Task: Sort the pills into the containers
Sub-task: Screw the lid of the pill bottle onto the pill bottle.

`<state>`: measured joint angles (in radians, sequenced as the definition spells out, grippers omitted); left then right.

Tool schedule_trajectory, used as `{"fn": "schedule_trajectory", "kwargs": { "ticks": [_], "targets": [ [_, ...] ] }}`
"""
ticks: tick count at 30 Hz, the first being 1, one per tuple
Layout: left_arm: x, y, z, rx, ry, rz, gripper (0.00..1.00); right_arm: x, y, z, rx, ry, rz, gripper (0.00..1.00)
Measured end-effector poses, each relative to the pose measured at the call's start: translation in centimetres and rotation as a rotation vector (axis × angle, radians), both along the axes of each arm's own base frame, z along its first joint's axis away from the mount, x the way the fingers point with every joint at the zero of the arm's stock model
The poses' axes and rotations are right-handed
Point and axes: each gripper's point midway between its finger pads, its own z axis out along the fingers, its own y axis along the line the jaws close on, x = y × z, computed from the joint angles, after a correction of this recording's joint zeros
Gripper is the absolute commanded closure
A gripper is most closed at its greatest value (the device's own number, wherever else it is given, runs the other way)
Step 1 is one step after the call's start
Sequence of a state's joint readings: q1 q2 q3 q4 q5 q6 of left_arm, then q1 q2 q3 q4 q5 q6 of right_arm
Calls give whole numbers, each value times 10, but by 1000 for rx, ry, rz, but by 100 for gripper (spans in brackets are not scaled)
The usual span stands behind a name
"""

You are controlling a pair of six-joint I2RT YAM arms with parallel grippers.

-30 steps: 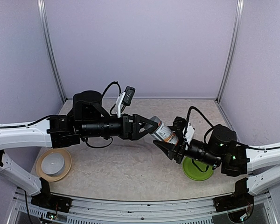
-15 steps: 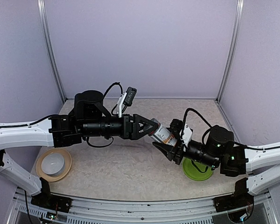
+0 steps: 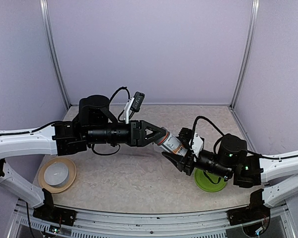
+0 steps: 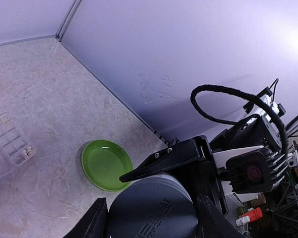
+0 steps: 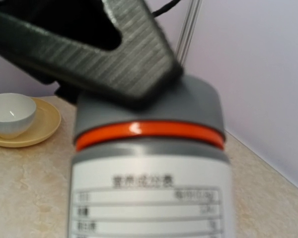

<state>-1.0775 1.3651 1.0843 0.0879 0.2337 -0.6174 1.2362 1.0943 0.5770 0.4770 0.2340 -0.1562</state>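
A gray bottle (image 3: 174, 143) with a gray cap (image 4: 153, 210), an orange ring and a white label (image 5: 149, 198) is held tilted above the table between both arms. My right gripper (image 3: 182, 157) is shut on its lower body; its fingers are hidden in the right wrist view. My left gripper (image 3: 160, 136) has its fingers (image 4: 95, 222) pressed on either side of the cap. One left finger (image 5: 114, 54) lies across the cap top. Small white pills (image 4: 26, 151) lie in a clear compartment tray (image 4: 7, 141) on the table. The small vial is out of view.
A flat green plate (image 3: 210, 181) lies under my right arm, also visible as the green plate (image 4: 106, 164) below the bottle. A white bowl (image 3: 56, 172) on a tan plate (image 3: 68, 183) sits at the near left. Purple walls enclose the table on three sides.
My left gripper has narrowed from wide open around the cap to closed against it. The bottle and right gripper have shifted slightly left and down.
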Motion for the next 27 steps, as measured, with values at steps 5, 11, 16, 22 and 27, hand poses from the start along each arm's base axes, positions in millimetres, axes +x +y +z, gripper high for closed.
{"fn": "schedule_trajectory", "kwargs": {
  "ticks": [5,11,16,22,27],
  "targets": [
    [-1,0,0,1,-10,-10,58,0,0,0,9,15,3,100],
    [-6,0,4,-11,-67,-61,59,-8,3,4,73,108,72,100],
    [-25,4,13,-45,-198,-169,63,-25,7,11,151,246,222,100],
    [-43,5,17,-56,-314,-276,65,-47,10,15,205,421,402,100],
    [-51,5,17,-53,-370,-326,65,-59,11,17,227,539,507,100]
  ]
}}
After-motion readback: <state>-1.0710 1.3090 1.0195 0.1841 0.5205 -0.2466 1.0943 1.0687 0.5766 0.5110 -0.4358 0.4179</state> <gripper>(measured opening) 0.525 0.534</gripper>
